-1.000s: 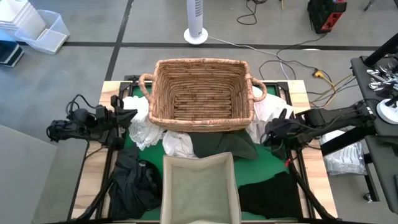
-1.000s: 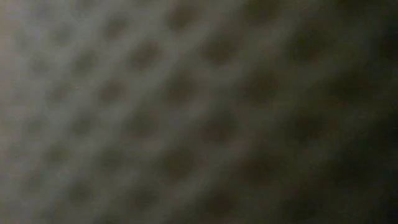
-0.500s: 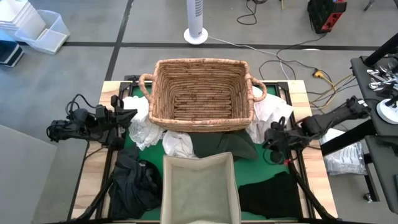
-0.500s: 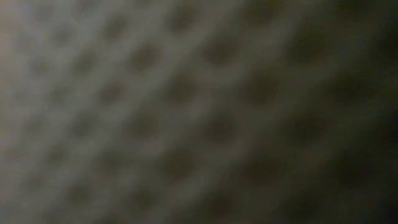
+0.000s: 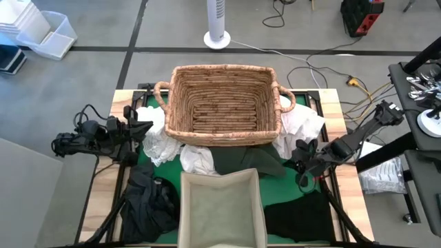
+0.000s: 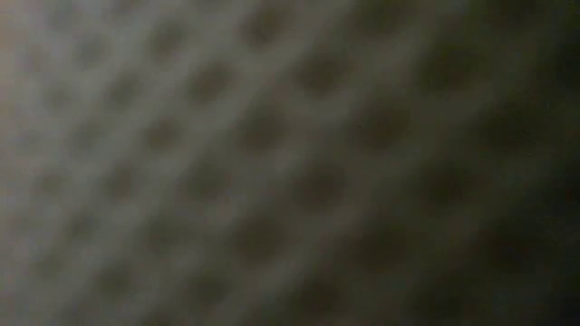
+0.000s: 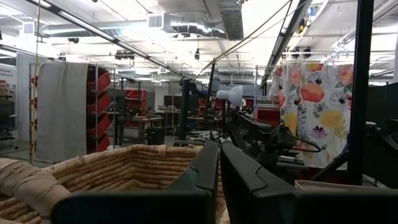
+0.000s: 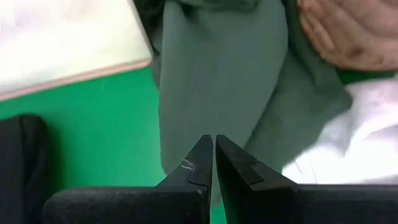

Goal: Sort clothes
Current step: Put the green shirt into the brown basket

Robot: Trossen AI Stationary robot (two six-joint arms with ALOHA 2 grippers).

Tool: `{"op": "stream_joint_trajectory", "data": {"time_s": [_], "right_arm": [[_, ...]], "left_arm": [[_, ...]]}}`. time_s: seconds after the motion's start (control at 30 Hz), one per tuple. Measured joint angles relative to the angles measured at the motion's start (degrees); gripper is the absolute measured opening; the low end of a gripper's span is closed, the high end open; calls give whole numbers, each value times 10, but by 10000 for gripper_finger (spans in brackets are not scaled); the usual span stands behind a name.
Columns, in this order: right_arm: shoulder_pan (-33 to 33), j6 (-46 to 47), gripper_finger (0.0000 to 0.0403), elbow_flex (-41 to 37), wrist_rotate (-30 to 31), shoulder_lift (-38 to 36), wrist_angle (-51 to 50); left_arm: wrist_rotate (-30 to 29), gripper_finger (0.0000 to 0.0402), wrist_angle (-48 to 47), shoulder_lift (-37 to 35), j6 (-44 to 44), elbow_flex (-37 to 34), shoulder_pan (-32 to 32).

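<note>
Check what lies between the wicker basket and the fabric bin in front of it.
In the high view, a dark green garment and a white garment fill the gap between the wicker basket and the fabric bin.

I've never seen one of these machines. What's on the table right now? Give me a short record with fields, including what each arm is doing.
wicker basket: empty, at the table's far side
fabric bin: empty, at the near edge
white clothes: loose piles at both sides of the basket
dark green garment: on the green mat, between basket and bin
black clothes: heaps at both sides of the bin
left gripper: jaws shut, beside the basket, holding nothing
right gripper: jaws shut, above the dark green garment's edge, holding nothing
</note>
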Motion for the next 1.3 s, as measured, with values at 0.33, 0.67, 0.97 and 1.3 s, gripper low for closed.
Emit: {"op": "stream_joint_trajectory", "data": {"time_s": [0.33,0.67,0.97,1.3], "right_arm": [[0,-25,13,-5,18,23,34],[-2,-55,13,-5,33,40,41],[-2,-49,79,-6,46,98,98],[-3,-49,198,-6,71,150,116]], "left_arm": [[0,0,4,0,0,0,0],[-3,0,4,0,0,0,0],[-4,0,4,0,2,0,0],[-5,0,4,0,2,0,0]]}}
